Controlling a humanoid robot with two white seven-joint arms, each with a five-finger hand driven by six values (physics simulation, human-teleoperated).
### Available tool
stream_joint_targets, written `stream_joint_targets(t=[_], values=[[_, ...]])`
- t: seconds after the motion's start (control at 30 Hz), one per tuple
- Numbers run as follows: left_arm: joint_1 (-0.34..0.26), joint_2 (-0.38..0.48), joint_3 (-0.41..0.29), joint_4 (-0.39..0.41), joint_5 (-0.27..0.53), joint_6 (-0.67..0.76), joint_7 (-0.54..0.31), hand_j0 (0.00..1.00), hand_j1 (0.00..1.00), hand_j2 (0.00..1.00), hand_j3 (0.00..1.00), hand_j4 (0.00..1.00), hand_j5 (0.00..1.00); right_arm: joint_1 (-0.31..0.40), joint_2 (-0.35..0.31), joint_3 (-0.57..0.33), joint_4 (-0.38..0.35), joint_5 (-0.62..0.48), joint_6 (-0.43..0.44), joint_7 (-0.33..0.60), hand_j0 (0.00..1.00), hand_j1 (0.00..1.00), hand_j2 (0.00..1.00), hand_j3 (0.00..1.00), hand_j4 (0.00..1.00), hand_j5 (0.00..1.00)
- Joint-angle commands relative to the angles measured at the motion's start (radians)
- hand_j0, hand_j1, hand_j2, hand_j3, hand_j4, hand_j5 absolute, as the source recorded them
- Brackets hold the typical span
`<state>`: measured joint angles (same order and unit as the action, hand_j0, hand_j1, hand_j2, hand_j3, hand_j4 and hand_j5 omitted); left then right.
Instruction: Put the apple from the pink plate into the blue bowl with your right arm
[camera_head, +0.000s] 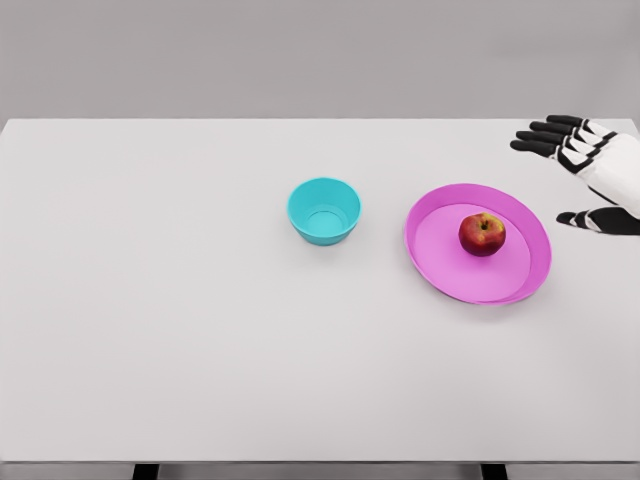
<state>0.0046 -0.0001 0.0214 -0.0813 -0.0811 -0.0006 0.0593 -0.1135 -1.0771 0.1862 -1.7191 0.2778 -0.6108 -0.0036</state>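
A red apple (482, 234) sits on the pink plate (440, 270), right of the table's middle. To the plate's left stands the blue bowl (324, 210), upright and holding nothing. My right hand (565, 175) hovers at the right edge, above and to the right of the plate. Its black fingers (540, 135) are spread toward the left and the thumb is held apart below them. It holds nothing and does not touch the plate or apple. The left arm does not show.
The white table (150, 300) fills the view, with its front edge near the bottom and its back edge against a grey wall. Two dark table legs show below the front edge.
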Motion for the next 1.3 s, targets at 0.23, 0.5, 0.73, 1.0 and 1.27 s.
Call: stream_joint_targets(t=[0.23, 0.5, 0.73, 1.0, 1.27], values=[[0.0, 0.0, 0.0, 0.0, 0.0, -0.001, 0.001, 1.0, 1.0, 1.0, 1.0, 1.0, 1.0, -0.018, -0.003, 0.001, 0.016, -0.006, 0.0, 0.19, 1.0, 1.0, 1.0, 1.0, 1.0, 1.0], [0.0, 0.0, 0.0, 0.0, 0.0, -0.001, 0.001, 1.0, 1.0, 1.0, 1.0, 1.0, 1.0, -0.179, 0.051, 0.024, 0.039, -0.015, 0.019, 0.615, 1.0, 1.0, 1.0, 1.0, 1.0, 1.0], [0.0, 0.0, 0.0, 0.0, 0.0, -0.001, 0.001, 1.0, 1.0, 1.0, 1.0, 1.0, 1.0, -0.517, 0.175, 0.441, 0.168, -0.008, 0.068, 0.615, 1.0, 1.0, 1.0, 1.0, 1.0, 1.0], [0.0, 0.0, 0.0, 0.0, 0.0, -0.001, 0.001, 1.0, 1.0, 1.0, 1.0, 1.0, 1.0, -0.543, 0.197, 0.45, 0.274, -0.005, 0.068, 0.615, 1.0, 1.0, 1.0, 1.0, 1.0, 1.0], [0.0, 0.0, 0.0, 0.0, 0.0, 0.001, 0.001, 1.0, 1.0, 1.0, 1.0, 1.0, 1.0, -0.581, 0.217, 0.501, 0.375, -0.005, 0.066, 0.615, 1.0, 1.0, 1.0, 1.0, 1.0, 1.0]])
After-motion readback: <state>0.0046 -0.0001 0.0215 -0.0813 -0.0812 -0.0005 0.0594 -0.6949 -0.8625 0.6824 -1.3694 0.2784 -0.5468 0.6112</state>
